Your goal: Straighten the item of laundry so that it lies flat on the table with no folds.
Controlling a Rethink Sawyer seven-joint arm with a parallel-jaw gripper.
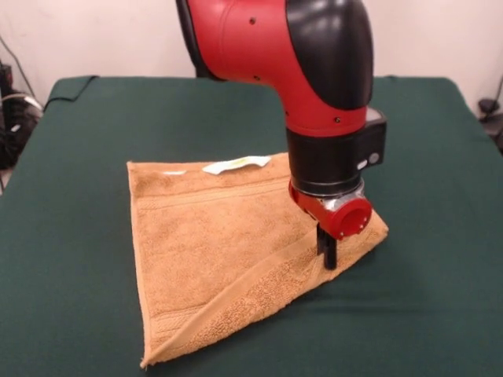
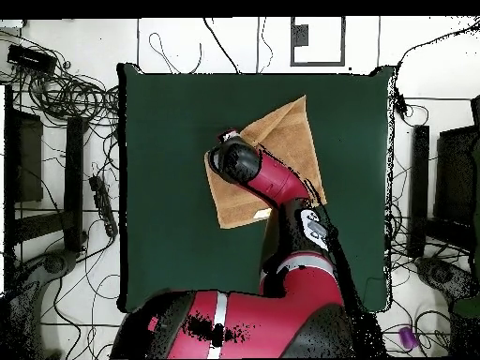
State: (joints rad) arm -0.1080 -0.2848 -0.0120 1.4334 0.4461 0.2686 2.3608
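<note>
Front view: the orange-tan terry towel (image 1: pixel 228 251), folded diagonally on the dark green cloth-covered table (image 1: pixel 71 259), is being met at its right corner by the black gripper (image 1: pixel 330 250); whether anything is being pinched cannot be told. Overhead view: the towel (image 2: pixel 286 141) is being seen stretching up-right from the wrist, fold uppermost

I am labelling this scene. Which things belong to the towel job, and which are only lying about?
Job:
- towel, one corner folded over
- green table
- gripper, down at the folded edge

Lying about:
- cables on the floor
- purple object on the floor
</note>
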